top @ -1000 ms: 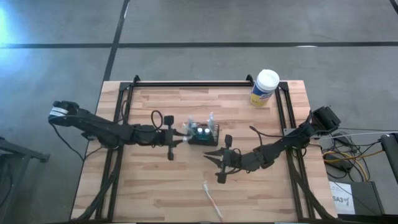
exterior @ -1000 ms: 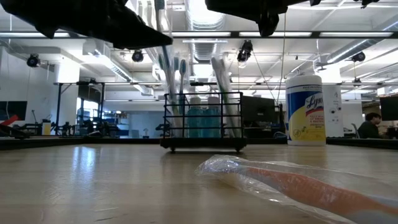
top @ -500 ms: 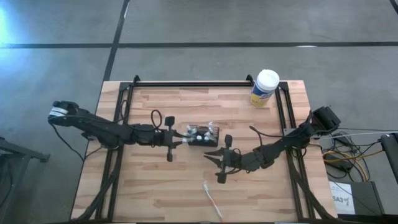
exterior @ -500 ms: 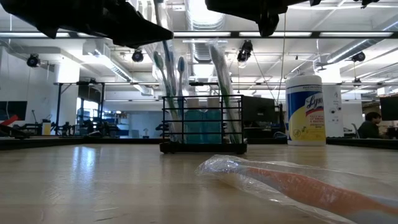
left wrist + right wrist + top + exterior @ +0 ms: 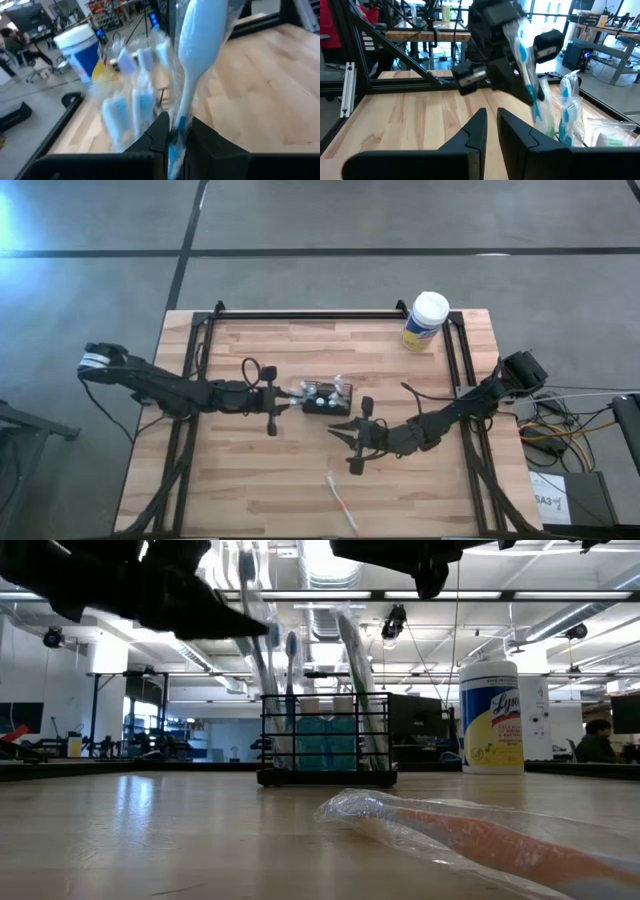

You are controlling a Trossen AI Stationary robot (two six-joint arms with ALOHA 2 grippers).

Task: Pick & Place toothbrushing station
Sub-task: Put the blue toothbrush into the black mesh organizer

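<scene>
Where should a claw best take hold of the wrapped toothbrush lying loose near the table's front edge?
Grip the wrapped toothbrush across its thin middle, coming straight down from above: it lies flat on the table, clear of the basket, and the right claw waits closest.

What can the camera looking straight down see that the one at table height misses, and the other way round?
Only the overhead view shows both dark arms whole, with the left gripper beside the small black wire-mesh basket and the right gripper waiting in front of it. Only the table-height view shows the wrapped toothbrushes standing upright in the basket, and the room behind. Both show the basket, the yellow canister with a white lid and the plastic-wrapped toothbrush lying on the wooden table.
</scene>
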